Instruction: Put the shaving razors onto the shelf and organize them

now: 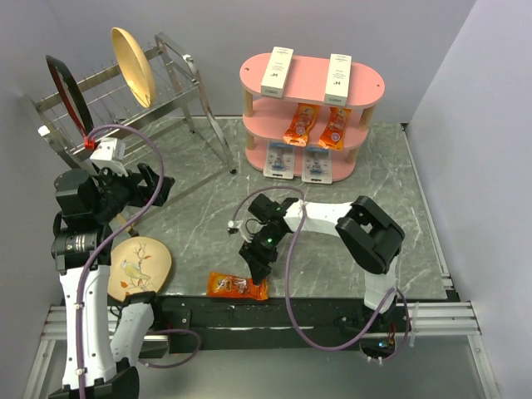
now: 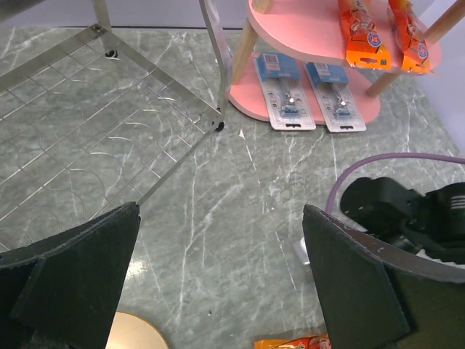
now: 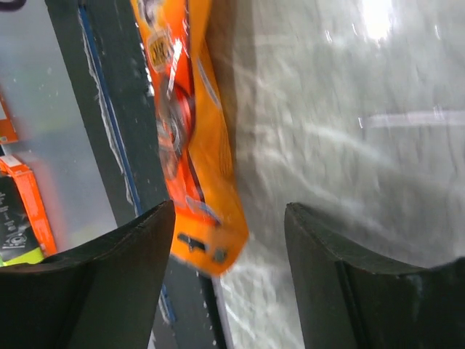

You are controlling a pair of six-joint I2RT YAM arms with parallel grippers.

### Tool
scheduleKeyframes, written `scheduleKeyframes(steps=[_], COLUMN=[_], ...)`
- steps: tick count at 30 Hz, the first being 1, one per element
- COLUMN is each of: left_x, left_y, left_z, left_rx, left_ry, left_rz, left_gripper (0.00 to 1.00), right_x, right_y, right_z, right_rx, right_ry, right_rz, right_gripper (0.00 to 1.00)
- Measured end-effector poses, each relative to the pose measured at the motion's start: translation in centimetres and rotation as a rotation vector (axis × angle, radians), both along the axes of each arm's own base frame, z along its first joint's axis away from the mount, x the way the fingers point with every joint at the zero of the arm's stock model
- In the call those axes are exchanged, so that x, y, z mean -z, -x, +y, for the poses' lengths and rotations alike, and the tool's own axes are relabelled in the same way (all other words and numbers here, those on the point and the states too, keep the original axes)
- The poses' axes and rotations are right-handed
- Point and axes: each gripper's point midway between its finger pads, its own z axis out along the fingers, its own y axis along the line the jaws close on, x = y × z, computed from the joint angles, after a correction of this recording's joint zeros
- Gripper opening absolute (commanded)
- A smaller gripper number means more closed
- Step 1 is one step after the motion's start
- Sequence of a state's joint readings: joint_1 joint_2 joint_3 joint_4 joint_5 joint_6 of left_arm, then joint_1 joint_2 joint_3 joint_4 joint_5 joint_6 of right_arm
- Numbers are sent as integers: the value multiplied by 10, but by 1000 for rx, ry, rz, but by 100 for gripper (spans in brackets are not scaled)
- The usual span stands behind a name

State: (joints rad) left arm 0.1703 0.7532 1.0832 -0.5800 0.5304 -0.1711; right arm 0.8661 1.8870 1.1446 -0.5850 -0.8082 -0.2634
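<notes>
Two shaving razors in blue-and-white blister packs lie side by side on the bottom board of the pink shelf; they also show in the left wrist view. My left gripper is open and empty above the table at the left, far from the shelf. My right gripper is open, low over an orange snack packet at the table's front edge; in the right wrist view the packet lies between and ahead of the fingers.
Two white boxes stand on the shelf's top board, two orange packets lie on the middle one. A metal wire dish rack with plates stands at the back left. A round painted plate lies front left.
</notes>
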Motion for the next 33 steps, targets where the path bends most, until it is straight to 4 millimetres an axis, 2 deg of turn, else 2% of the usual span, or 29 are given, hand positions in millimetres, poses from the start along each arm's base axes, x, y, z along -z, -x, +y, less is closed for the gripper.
scheduleKeyframes(steps=[2, 9, 16, 18, 22, 25, 28, 31, 33], left_x=[-1, -4, 0, 3, 5, 6, 8, 14, 23], left_y=[1, -2, -11, -13, -14, -14, -15, -18, -21], left_z=[0, -2, -4, -4, -5, -7, -11, -18, -25], left_rx=[1, 16, 32, 34, 34, 44, 67, 97, 122], left_ry=[8, 22, 45, 51, 61, 67, 87, 137, 169], left_rz=[-1, -9, 3, 13, 19, 17, 15, 18, 42], left_gripper=[100, 99, 99, 99, 100, 99, 99, 99, 100], right_x=[2, 5, 13, 10, -3, -23, -56, -98, -126], right_y=[2, 24, 32, 35, 28, 12, -18, -68, -108], right_z=[6, 11, 0, -3, -4, -5, -10, -17, -24], right_rx=[-22, -97, -90, -80, -50, 25, 171, 391, 560], right_ry=[-1, 21, 53, 55, 47, 25, -19, -92, -157], right_rz=[-1, 42, 62, 72, 20, -17, -51, -68, -74], right_gripper=[58, 54, 20, 14, 2, 0, 0, 0, 0])
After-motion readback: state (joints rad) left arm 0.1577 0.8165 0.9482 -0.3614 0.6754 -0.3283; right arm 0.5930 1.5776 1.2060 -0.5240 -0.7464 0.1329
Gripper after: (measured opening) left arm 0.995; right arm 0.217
